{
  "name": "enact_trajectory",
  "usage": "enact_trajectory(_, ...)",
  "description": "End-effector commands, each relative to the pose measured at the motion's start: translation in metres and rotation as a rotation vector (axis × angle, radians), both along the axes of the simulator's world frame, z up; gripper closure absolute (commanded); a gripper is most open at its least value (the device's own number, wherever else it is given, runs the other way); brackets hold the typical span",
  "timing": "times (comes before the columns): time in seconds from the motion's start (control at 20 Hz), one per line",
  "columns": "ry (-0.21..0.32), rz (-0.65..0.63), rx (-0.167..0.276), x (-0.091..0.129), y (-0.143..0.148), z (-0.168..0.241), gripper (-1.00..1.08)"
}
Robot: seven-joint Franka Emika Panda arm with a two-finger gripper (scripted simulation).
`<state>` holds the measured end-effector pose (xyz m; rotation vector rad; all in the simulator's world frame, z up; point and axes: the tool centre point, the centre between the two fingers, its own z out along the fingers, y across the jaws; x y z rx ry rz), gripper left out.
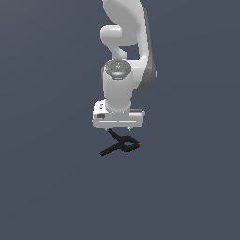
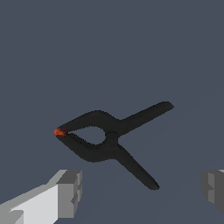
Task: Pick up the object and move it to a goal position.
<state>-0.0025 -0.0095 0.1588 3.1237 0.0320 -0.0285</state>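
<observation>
The object (image 1: 123,144) is a small black spring clamp with two splayed handles, a looped middle and a red-orange tip, lying flat on the dark floor. My gripper (image 1: 118,128) hangs just above it, fingers pointing down, with one handle partly hidden behind the hand. In the wrist view the object (image 2: 109,135) lies whole below me, apart from both fingertips (image 2: 70,192). The gripper (image 2: 142,190) is open wide, with nothing between its fingers.
The white arm (image 1: 126,56) rises behind the hand in the exterior view. A plain dark grey floor (image 1: 47,187) surrounds the clamp on all sides.
</observation>
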Motion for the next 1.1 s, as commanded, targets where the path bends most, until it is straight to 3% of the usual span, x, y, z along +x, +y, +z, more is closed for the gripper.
enact_trajectory(0.0,0.000,0.000,0.000,0.000,0.000,0.000,-0.20)
enact_trajectory(0.5,-0.011,0.024,0.007,0.004,0.005,0.006,-0.20)
enact_trajectory(1.05,0.021,0.127,-0.016,-0.005,-0.001,-0.011,-0.20)
